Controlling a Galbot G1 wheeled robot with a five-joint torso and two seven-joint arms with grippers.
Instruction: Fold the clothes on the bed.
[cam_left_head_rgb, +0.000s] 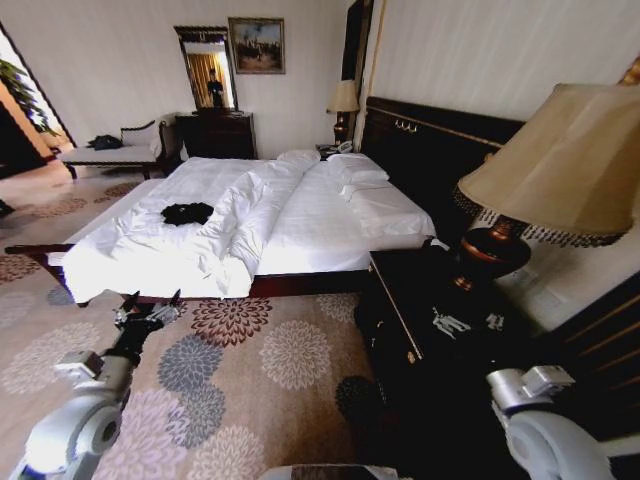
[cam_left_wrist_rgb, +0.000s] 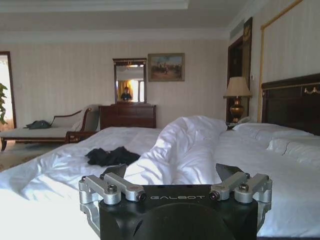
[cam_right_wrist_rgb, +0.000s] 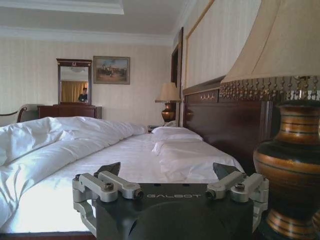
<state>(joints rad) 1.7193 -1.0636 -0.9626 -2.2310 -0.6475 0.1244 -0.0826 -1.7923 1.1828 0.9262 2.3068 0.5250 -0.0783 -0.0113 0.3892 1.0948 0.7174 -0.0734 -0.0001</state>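
The clothes (cam_left_head_rgb: 188, 213) are one crumpled black heap on the far-left part of the bed (cam_left_head_rgb: 330, 222), beside a bunched ridge of white duvet (cam_left_head_rgb: 240, 222). In the left wrist view the clothes (cam_left_wrist_rgb: 111, 156) lie ahead on the bed (cam_left_wrist_rgb: 280, 190), left of the duvet ridge. My left gripper (cam_left_head_rgb: 153, 301) (cam_left_wrist_rgb: 172, 172) hovers open over the carpet just short of the bed's near edge, holding nothing. Over the nightstand at the right, my right gripper (cam_left_head_rgb: 470, 322) (cam_right_wrist_rgb: 166, 170) is open and empty, facing along the bed (cam_right_wrist_rgb: 150, 165).
A dark nightstand (cam_left_head_rgb: 430, 300) carries a big fringed lamp (cam_left_head_rgb: 560, 170) whose base (cam_right_wrist_rgb: 292, 170) is close beside my right gripper. The tall dark headboard (cam_left_head_rgb: 430, 150) runs along the right. A chaise (cam_left_head_rgb: 115, 152) and a dresser with mirror (cam_left_head_rgb: 215, 130) stand behind. Floral carpet (cam_left_head_rgb: 250, 370) lies in front.
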